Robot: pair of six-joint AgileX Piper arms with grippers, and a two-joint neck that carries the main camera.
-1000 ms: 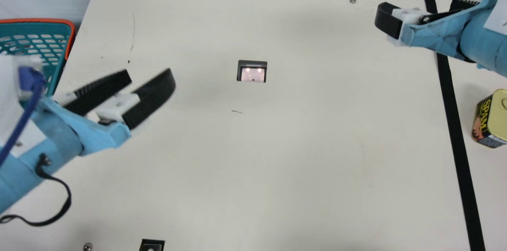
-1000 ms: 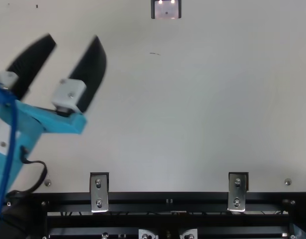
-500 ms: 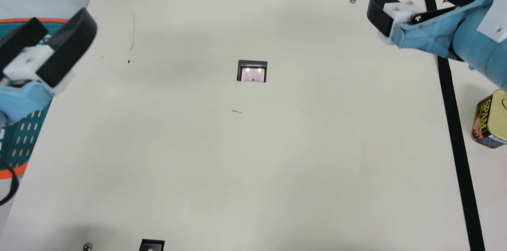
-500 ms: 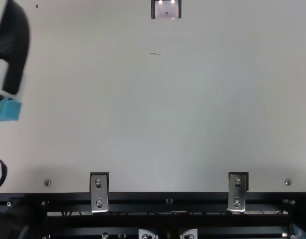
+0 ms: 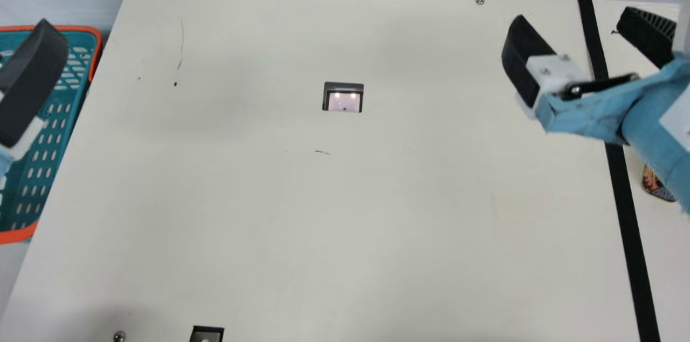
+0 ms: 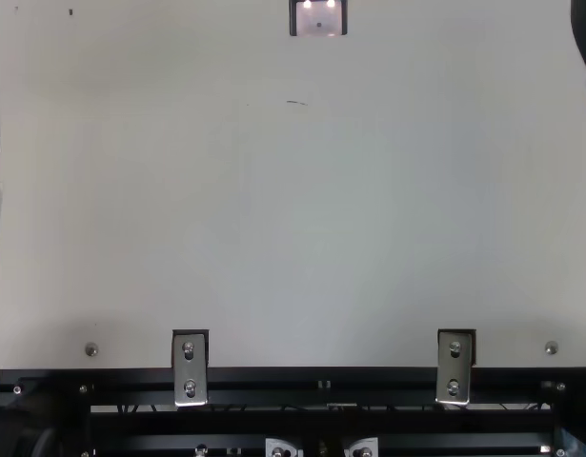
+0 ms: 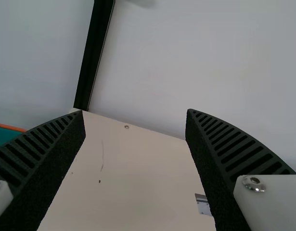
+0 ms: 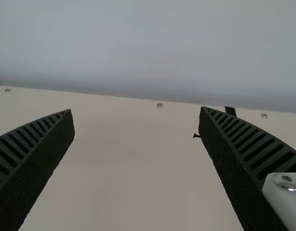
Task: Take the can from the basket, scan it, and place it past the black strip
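Although the flat cream table point(image 5: 345, 223) spreads wide before you, your coming move turns on its right side, past the long, straight black strip point(image 5: 628, 223). Your left hand point(image 7: 135, 111), beside the teal plastic basket with an orange rim point(image 5: 19, 234), is wide open and grips nothing; so is your right point(image 8: 135, 109). The dark-labelled metal can point(image 5: 655, 186) sits beyond the strip, partly covered by your right arm, the nearer one; you can't tell its long axis. The can looks untouched as yet, so I'd move in without brushing it.
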